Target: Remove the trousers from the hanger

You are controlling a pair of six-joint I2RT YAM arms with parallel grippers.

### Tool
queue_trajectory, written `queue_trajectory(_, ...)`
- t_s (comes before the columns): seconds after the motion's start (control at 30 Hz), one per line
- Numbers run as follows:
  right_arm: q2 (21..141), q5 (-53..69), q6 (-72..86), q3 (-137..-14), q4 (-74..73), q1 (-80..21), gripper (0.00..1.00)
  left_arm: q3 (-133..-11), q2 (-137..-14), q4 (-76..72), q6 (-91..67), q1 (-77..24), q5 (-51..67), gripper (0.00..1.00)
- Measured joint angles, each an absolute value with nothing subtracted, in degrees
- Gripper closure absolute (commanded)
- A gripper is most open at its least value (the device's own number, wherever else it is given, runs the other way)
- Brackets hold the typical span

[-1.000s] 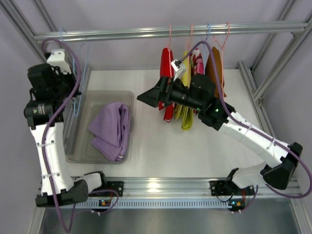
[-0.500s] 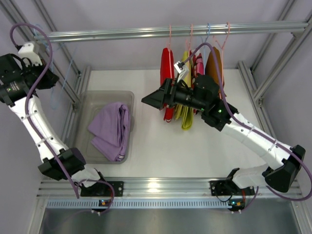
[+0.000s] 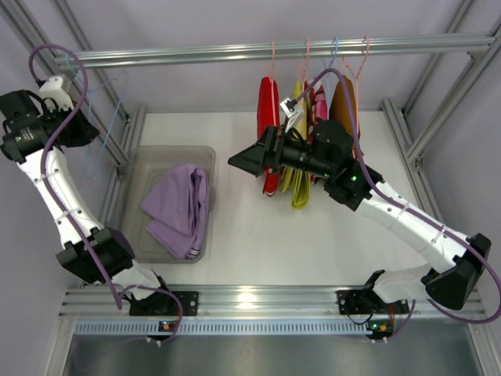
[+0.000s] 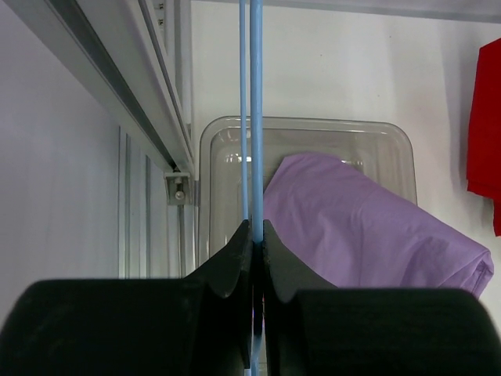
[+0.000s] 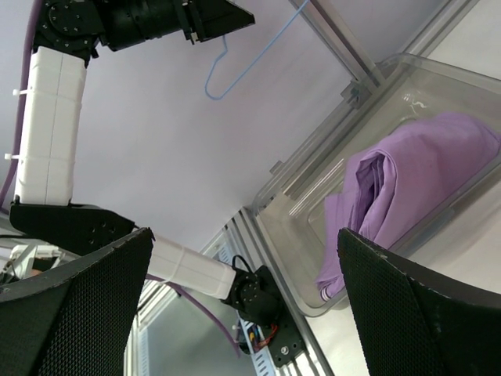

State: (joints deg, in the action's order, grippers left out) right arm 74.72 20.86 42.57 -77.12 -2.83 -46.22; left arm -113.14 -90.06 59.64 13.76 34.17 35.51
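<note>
The lilac trousers (image 3: 178,207) lie folded in a clear bin (image 3: 149,154); they also show in the left wrist view (image 4: 368,227) and the right wrist view (image 5: 407,188). The red trousers (image 3: 268,117) and the yellow-green trousers (image 3: 299,188) hang on hangers from the rail (image 3: 235,51). My left gripper (image 3: 82,131) is raised at the far left, shut (image 4: 255,223) on a bare blue wire hanger (image 4: 256,117), also in the right wrist view (image 5: 235,74). My right gripper (image 3: 246,160) is open and empty (image 5: 244,233), just left of the red trousers.
A pink garment (image 3: 319,102) and an orange-brown one (image 3: 344,106) hang right of the yellow-green trousers. Aluminium frame posts run along both table sides. A red edge shows at the right of the left wrist view (image 4: 485,133).
My left arm has swung to the far left with the blue hanger, away from the bin. My right gripper has shifted slightly right, staying open.
</note>
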Motion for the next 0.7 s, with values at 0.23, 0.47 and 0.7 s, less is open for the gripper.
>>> queue_trajectory(0.23, 74.6, 20.8, 41.6, -76.9, -2.9, -45.5, 0.00, -111.6, -89.8, 57.3, 13.5, 34.2, 34.1, 0.46)
queue_trajectory(0.47, 74.0, 19.8, 39.8, -76.9, -3.3, -45.4, 0.01, -104.7, -84.2, 55.3, 13.7, 34.2, 34.8, 0.01)
queue_trajectory(0.7, 69.3, 17.2, 36.3, -76.9, -4.5, -43.5, 0.05, -107.6, -75.7, 58.7, 15.0, 34.2, 33.9, 0.01)
